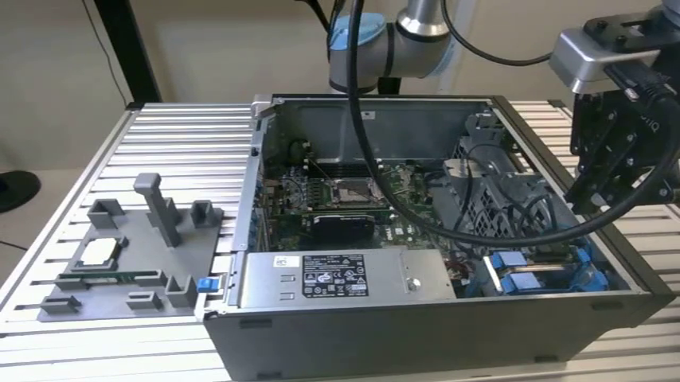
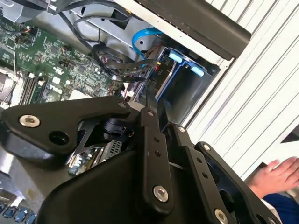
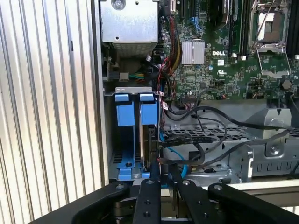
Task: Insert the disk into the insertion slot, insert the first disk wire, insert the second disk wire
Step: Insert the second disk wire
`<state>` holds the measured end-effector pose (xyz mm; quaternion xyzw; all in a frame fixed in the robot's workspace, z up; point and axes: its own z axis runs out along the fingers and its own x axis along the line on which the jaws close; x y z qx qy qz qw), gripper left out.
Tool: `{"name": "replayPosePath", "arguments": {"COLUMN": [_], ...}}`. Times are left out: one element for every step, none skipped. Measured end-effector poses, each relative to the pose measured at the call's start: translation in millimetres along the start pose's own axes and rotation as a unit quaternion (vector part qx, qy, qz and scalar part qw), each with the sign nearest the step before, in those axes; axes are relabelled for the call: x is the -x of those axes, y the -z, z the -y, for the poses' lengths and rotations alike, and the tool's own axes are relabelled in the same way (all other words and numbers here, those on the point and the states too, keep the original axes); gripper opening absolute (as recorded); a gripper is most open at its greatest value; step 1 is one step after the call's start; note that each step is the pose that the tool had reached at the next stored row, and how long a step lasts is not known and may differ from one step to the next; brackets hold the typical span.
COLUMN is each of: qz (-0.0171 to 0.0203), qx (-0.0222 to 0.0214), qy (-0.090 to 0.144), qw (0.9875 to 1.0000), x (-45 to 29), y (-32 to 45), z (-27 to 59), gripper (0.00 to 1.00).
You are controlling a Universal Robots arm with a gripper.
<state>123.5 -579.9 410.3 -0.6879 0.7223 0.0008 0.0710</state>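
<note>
The gripper (image 3: 161, 179) is hanging just above the disk (image 3: 148, 140), which is sitting inside the blue bay of the computer case (image 1: 425, 334). Its jaws are open, holding nothing.

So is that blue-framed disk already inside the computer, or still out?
Inside. The disk stands on edge in the blue bay within the case, its blue tabs flush beside the neighbouring ones. The gripper hangs just above it.

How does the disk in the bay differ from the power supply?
The disk stands on edge in a blue carrier; the power supply is a bare grey box lying flat. The disk is slim, the power supply bulky. Both sit inside the case.
</note>
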Motion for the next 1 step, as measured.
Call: {"name": "replayPosePath", "arguments": {"qz": [0.0], "qx": [0.0], "qy": [0.0], "qw": [1.0], "x": [0.0], "y": [0.0], "z": [0.0], "gripper": [1.0]}}
